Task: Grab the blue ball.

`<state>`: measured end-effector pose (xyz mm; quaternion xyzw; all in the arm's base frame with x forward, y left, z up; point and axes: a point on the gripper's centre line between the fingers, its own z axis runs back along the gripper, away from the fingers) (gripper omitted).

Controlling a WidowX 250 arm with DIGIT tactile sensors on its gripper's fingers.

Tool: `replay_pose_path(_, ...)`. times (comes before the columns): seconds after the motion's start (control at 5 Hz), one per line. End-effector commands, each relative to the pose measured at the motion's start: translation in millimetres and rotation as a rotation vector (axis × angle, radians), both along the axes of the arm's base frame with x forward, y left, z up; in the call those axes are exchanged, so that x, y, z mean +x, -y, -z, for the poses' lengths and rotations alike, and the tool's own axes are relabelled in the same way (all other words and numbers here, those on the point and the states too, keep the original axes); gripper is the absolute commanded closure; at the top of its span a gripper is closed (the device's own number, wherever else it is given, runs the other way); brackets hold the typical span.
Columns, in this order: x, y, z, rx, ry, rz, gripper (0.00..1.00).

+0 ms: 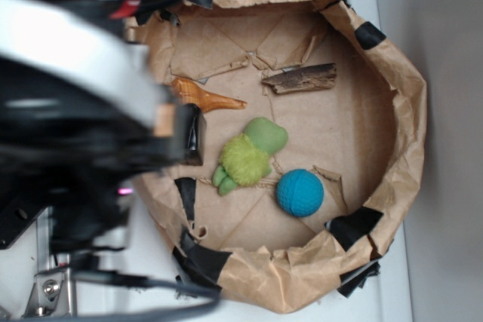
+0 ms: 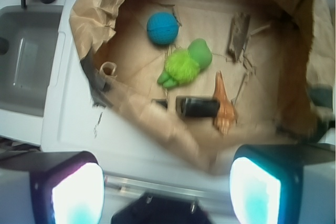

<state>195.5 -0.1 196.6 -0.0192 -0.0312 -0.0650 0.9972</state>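
Observation:
The blue ball lies on the floor of a brown paper basin, close to its front wall, right of a fuzzy green plush toy. My gripper hangs high over the basin's left rim, well away from the ball. Its two glowing pads stand far apart with nothing between them. In the exterior view the arm is a blurred dark and white mass at the left, hiding the gripper there.
An orange toy and a piece of bark also lie in the basin. Black tape patches line its walls. A grey sink sits outside the basin, in the wrist view's left.

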Motion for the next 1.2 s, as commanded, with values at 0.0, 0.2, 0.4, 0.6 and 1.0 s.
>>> replay_pose_path(0.0, 46.7, 1.3, 42.1, 0.041, 0.072, 0.334, 0.00)
replay_pose_path(0.2, 58.5, -2.6, 61.6, -0.013, 0.074, 0.405, 0.00)
replay_pose_path(0.4, 82.1, -9.9, 72.2, -0.074, 0.072, 0.403, 0.00)
replay_pose_path(0.6, 92.2, 22.1, 69.4, -0.108, 0.105, 0.466, 0.00)
replay_pose_path(1.0, 100.2, 48.1, 123.3, -0.082, 0.023, 0.427, 0.00)
